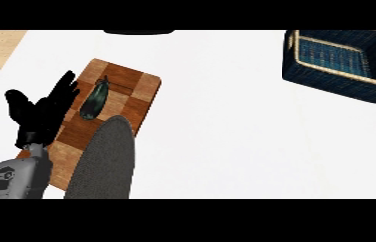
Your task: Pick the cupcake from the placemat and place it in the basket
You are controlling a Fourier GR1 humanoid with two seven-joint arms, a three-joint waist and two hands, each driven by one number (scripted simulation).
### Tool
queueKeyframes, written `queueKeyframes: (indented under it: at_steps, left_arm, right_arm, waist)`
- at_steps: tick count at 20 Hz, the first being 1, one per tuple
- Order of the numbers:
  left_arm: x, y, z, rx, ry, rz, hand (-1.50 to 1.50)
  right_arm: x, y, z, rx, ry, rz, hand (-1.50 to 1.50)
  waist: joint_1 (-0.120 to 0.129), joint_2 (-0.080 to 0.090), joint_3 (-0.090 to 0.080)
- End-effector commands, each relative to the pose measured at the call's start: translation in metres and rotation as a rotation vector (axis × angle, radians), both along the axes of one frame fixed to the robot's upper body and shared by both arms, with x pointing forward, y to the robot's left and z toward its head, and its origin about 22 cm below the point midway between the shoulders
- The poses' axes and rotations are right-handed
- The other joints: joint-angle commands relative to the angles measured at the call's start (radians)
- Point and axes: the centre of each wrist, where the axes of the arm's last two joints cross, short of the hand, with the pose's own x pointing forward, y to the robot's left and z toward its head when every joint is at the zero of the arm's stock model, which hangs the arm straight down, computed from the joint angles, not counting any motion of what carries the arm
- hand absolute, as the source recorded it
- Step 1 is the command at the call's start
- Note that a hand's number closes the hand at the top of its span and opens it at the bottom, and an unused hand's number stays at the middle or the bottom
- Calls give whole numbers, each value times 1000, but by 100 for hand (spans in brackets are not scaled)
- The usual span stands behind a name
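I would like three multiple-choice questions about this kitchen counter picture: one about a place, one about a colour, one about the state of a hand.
1. Where is the basket?
A. upper right corner of the counter
B. on the wooden board
C. lower left, beside the forearm

2. What colour is the basket?
A. red
B. dark blue
C. white

3. How is the left hand?
A. curled round the basket
B. pinching the grey oval mat
C. open, fingers up, holding nothing

Answers:
1. A: the basket sits at the upper right, far from the wooden board.
2. B: its walls are dark blue with a pale rim.
3. C: the black fingers are spread at the board's left edge, beside the dark vegetable, holding nothing.
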Motion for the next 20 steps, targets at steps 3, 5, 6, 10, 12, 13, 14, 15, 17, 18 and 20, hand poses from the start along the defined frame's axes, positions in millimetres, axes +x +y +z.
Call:
queueKeyframes:
  at_steps: [3, 5, 6, 10, 12, 13, 14, 15, 17, 18, 20]
  left_arm:
    - [-1, 3, 2, 4, -13, 3, 0]
    - [5, -1, 4, -18, 0, 15, 0]
    - [5, -15, -1, 15, -15, 5, 0]
    - [-2, -7, -1, 9, -3, 0, 0]
    - [4, -2, 17, 2, 0, -18, 0]
    - [-11, 9, -6, -8, -6, -2, 0]
    - [5, -11, -6, 10, -17, -14, 0]
    - [14, 6, 13, 4, -20, 20, 0]
    - [7, -2, -3, -8, 2, -9, 0]
    - [-5, -10, -2, -6, -3, -1, 0]
    - [1, 0, 4, 0, 1, -9, 0]
  right_arm:
    - [1, -33, -26, 24, -16, -2, 150]
    - [13, -27, -33, 93, -61, -236, -150]
    - [14, -40, -46, 123, -24, -203, -150]
    - [31, -51, -56, 69, 4, -158, -150]
    - [31, -66, -50, 70, -4, -115, -150]
    - [27, -54, -52, 77, -21, -87, -150]
    - [43, -42, -63, 77, -30, -69, -150]
    - [30, -59, -52, 97, -57, -47, -150]
    - [27, -76, -46, 156, -124, -75, -150]
    - [38, -60, -36, 168, -111, -108, -150]
    - [29, -74, -39, 291, -169, -172, -150]
  waist:
    - [-3, -2, 0]
    - [7, 2, 0]
    - [2, 1, 0]
    - [6, 1, 0]
    - [8, 1, 0]
    - [2, -2, 0]
    - [11, 5, 0]
    - [-2, 0, 0]
    - [0, 1, 0]
    - [10, 0, 0]
    - [2, -1, 0]
